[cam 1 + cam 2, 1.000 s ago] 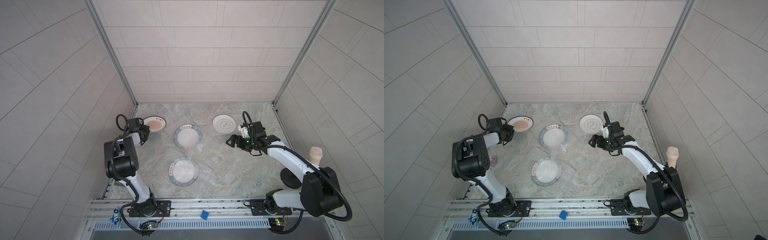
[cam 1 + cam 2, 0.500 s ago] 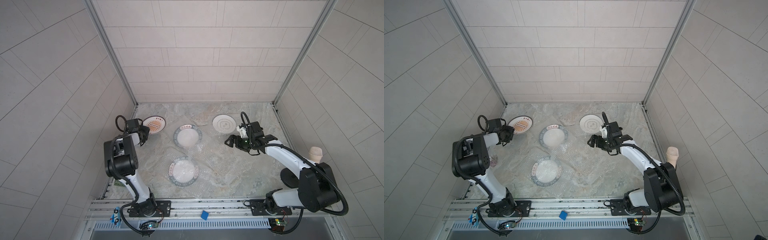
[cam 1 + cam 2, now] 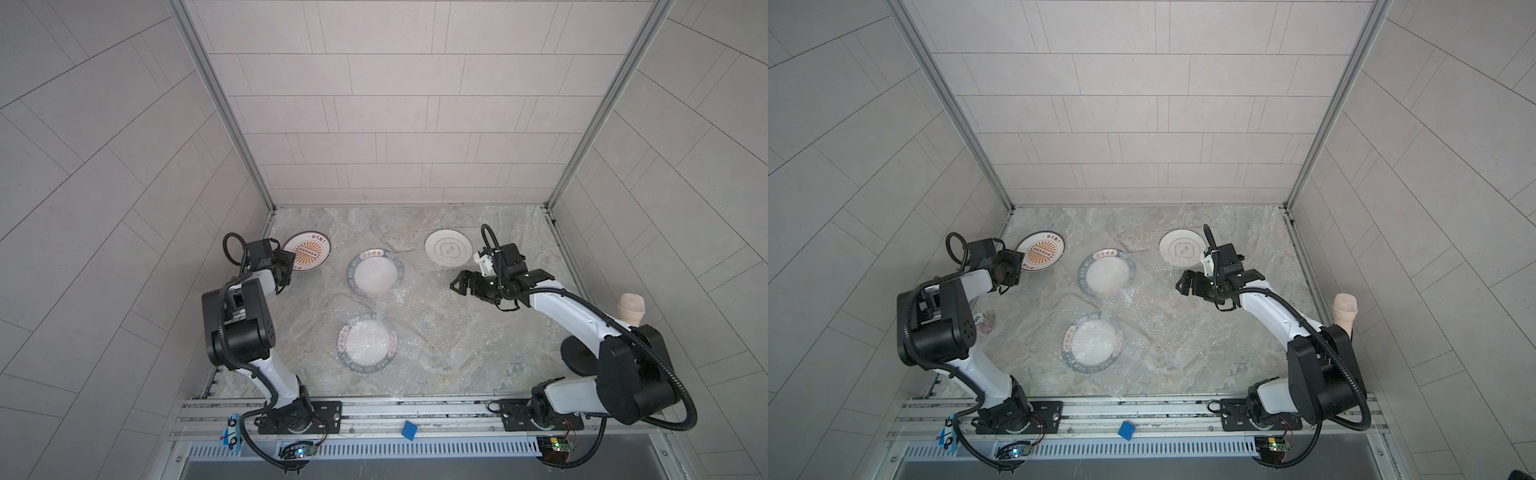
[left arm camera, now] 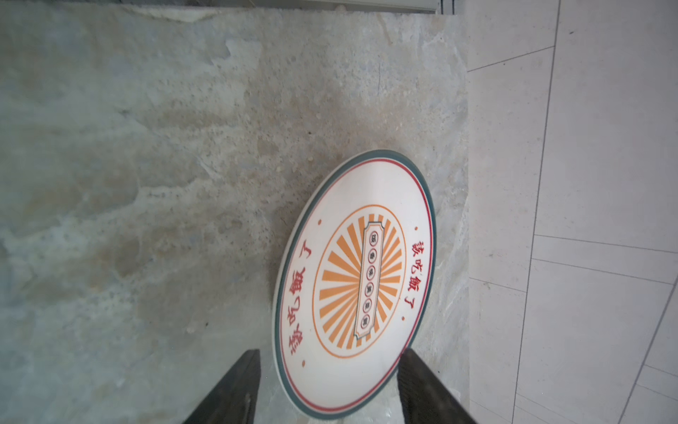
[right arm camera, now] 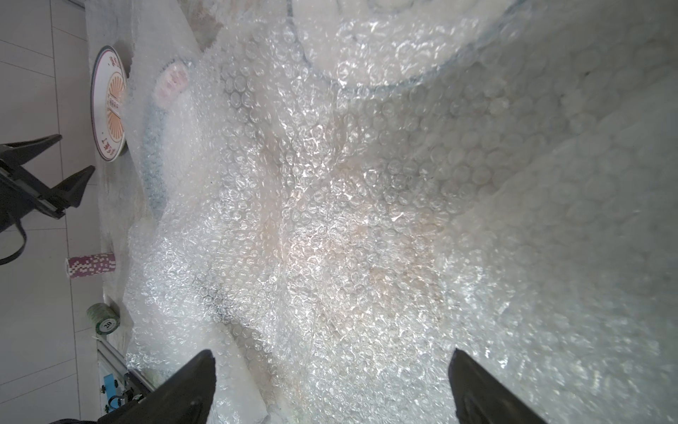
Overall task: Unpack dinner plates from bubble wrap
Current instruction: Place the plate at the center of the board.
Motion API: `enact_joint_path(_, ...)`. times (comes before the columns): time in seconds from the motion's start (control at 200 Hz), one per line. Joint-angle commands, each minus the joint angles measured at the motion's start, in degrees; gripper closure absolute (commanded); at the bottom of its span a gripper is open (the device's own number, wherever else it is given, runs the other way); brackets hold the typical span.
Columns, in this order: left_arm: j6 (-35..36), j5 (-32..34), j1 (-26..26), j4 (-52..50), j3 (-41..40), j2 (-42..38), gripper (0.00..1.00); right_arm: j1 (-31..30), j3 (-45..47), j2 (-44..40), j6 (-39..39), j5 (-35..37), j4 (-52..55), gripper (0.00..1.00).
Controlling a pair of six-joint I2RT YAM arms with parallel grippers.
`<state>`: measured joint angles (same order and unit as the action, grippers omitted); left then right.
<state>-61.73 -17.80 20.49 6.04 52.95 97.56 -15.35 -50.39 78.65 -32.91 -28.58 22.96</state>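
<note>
A dinner plate with an orange sunburst lies by the left wall. My left gripper is open, its jaws either side of that plate's near rim. Two green-rimmed plates show hazily through the bubble wrap in both top views. A plate with grey rings lies under bubble wrap at the back right. My right gripper hangs wide open over the wrap, holding nothing.
A pinkish microphone stands outside the right edge. A maroon patterned roll and a green roll sit by the left wall near my left arm. The metal rail with a blue square runs along the front.
My left gripper's jaws have parted at the sunburst plate's rim. My right gripper has barely moved, still wide open.
</note>
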Motion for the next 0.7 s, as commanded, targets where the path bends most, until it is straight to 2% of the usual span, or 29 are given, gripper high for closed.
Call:
enact_joint_path(0.0,2.1,-3.1,-0.3,-2.6,-1.3,-7.1,0.31,-2.7,-3.6,-0.1,2.0,3.2,3.6,0.00)
enact_joint_path(0.065,5.0,-5.6,-1.3,-6.6,-0.7,-11.4,0.24,-4.9,-5.5,0.2,2.9,4.5,5.0,0.00)
enact_joint_path(0.085,6.2,-6.1,-1.8,-8.8,-0.4,-12.6,0.17,-5.6,-6.1,0.3,3.1,5.0,5.3,0.00)
enact_joint_path(0.15,10.7,-7.4,-4.0,-14.8,0.8,-16.8,0.06,-8.3,-8.4,1.3,3.9,6.8,6.4,0.00)
enact_joint_path(0.21,15.1,-8.0,-6.3,-21.3,2.1,-19.7,0.00,-11.4,-10.4,3.3,4.5,8.7,7.0,0.01)
enact_joint_path(0.41,27.0,-13.4,-18.2,-35.9,2.6,-22.3,0.00,-20.7,-15.6,12.4,3.4,11.0,5.5,0.03)
enact_joint_path(0.615,27.1,-12.2,-38.3,-39.3,-3.9,-23.8,0.00,-19.8,-16.8,14.4,2.0,10.9,4.6,0.03)
enact_joint_path(0.695,26.0,-10.6,-41.8,-39.3,-5.4,-23.8,0.00,-18.3,-16.9,14.0,1.6,10.6,5.0,0.03)
